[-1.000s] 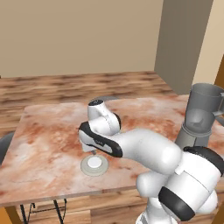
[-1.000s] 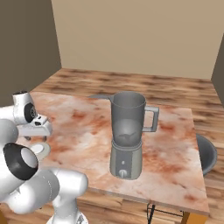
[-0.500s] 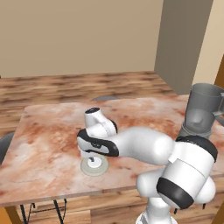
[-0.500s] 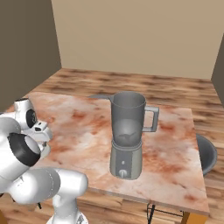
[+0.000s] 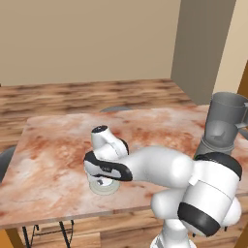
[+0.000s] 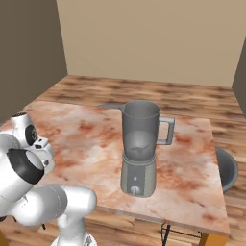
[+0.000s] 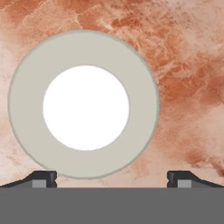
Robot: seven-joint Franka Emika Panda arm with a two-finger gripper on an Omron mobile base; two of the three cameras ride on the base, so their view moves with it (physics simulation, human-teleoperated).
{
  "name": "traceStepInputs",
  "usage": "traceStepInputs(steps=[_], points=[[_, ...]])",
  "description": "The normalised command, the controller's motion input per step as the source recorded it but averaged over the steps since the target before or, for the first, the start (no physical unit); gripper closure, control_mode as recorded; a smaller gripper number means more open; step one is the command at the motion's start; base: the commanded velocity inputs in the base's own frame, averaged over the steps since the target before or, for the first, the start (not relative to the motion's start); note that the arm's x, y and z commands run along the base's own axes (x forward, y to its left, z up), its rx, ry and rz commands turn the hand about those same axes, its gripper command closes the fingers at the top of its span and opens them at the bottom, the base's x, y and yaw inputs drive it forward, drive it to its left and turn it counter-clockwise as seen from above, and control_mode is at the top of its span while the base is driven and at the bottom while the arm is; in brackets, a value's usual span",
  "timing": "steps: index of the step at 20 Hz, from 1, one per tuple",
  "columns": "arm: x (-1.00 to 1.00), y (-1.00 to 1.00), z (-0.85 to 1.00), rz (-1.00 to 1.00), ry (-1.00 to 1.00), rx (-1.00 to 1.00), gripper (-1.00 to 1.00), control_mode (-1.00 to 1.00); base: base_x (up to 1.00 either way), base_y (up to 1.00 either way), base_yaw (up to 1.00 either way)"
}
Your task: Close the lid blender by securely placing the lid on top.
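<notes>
Hovering straight above the lid (image 7: 83, 104), with the gripper (image 7: 111, 178) pointing down at it and its two dark fingertips (image 7: 43, 178) spread wide apart, one at each lower corner of the hand view. Nothing held between them. Lid seen full-face there: a pale grey-green ring around a raised white centre knob, sitting off toward the left fingertip rather than midway between the two, with its lower rim close to that tip. Contact between fingers and lid cannot be told.

Lying flat on the table (image 5: 58, 140), a slab of reddish-brown marbled stone, the lid (image 5: 105, 188) near the front edge in the left base view, its rim peeking out from under the hand, which sits low over it. White arm (image 5: 160, 167) bending down to the lid from the lower right of that view.

Well apart from the lid, toward the far right end of the same table, the blender (image 6: 139, 149) standing upright: tapered metal base with a small round front knob, translucent grey jar above it with a side handle, mouth open on top. Beyond the table's right edge past the blender, a round grey seat (image 6: 227, 168). Wooden floor (image 6: 192, 96) behind.
</notes>
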Motion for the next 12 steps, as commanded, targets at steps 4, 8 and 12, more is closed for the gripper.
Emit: traceStepInputs(steps=[4,8,12], points=[[-0.07,0.0,0.0,0.01,-0.04,0.02,-1.0,-1.0,0.0,0.0,0.0],[0.0,0.01,0.0,0.0,0.0,0.01,-1.0,-1.0,0.0,0.0,0.0],[0.0,0.08,-0.02,0.01,0.0,0.0,-1.0,-1.0,0.0,0.0,0.0]])
